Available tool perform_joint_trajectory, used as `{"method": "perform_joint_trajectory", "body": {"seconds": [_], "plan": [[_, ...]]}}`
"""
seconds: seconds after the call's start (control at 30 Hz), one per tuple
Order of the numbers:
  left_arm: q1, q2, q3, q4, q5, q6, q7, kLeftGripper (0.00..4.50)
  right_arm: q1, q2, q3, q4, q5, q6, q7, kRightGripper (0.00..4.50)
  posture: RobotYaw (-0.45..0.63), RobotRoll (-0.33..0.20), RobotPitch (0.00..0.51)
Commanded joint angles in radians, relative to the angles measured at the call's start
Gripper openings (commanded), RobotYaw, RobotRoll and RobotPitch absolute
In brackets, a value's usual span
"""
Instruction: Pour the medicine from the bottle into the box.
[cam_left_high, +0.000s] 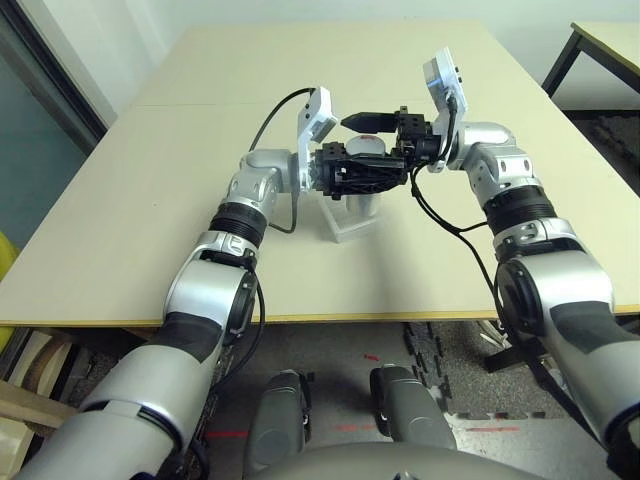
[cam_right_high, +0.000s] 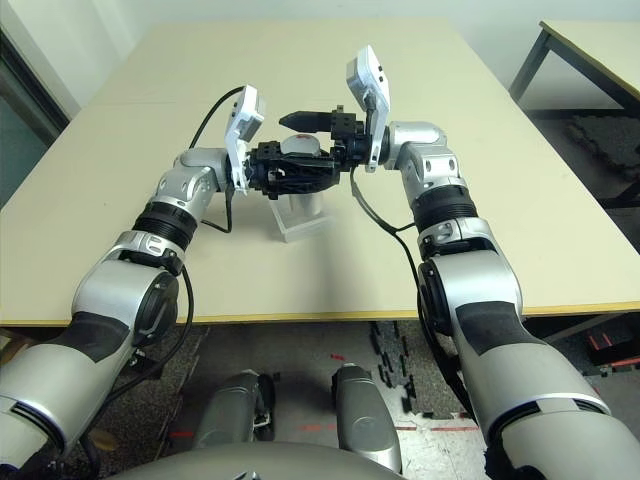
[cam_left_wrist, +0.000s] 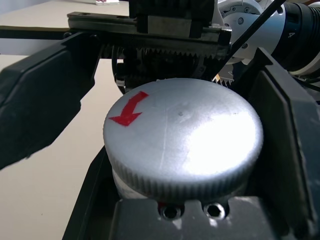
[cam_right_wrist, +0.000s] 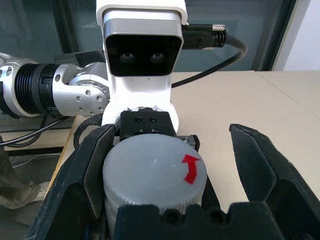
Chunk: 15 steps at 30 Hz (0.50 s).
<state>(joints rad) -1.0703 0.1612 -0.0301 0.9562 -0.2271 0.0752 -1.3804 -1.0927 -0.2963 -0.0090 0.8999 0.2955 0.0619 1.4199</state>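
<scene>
My left gripper (cam_left_high: 360, 172) is shut on the silver-grey bottle (cam_left_high: 366, 146) and holds it in the air just above the clear box (cam_left_high: 352, 222), which stands on the table. The bottle's round grey cap (cam_left_wrist: 182, 135) carries a red arrow and is screwed on. My right gripper (cam_right_wrist: 170, 132) is open, its black fingers (cam_right_wrist: 265, 170) on either side of the cap (cam_right_wrist: 150, 175). One finger lies close against the cap's edge while the other stands apart from it. The bottle's body is mostly hidden by the left gripper.
The beige table (cam_left_high: 180, 160) stretches wide to the left, right and back of the box. Its front edge (cam_left_high: 330, 318) runs close below the arms. A second table with black legs (cam_left_high: 600, 40) stands at the far right. Black cables (cam_left_high: 440, 215) hang from both wrists.
</scene>
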Motion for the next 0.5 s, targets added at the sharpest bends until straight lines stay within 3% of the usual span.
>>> {"method": "perform_joint_trajectory", "body": {"seconds": [0.03,0.5], "plan": [[0.011,0.016,-0.002,-0.039,-0.008,-0.001,-0.040,2.72,0.004,-0.060,-0.028,0.035,-0.013,-0.004,-0.022,4.50,-0.25,0.000,0.069],[0.014,0.017,0.000,-0.043,-0.010,-0.001,-0.036,2.72,0.018,-0.142,-0.045,0.081,-0.015,-0.014,-0.023,4.50,-0.26,0.000,0.064]]}}
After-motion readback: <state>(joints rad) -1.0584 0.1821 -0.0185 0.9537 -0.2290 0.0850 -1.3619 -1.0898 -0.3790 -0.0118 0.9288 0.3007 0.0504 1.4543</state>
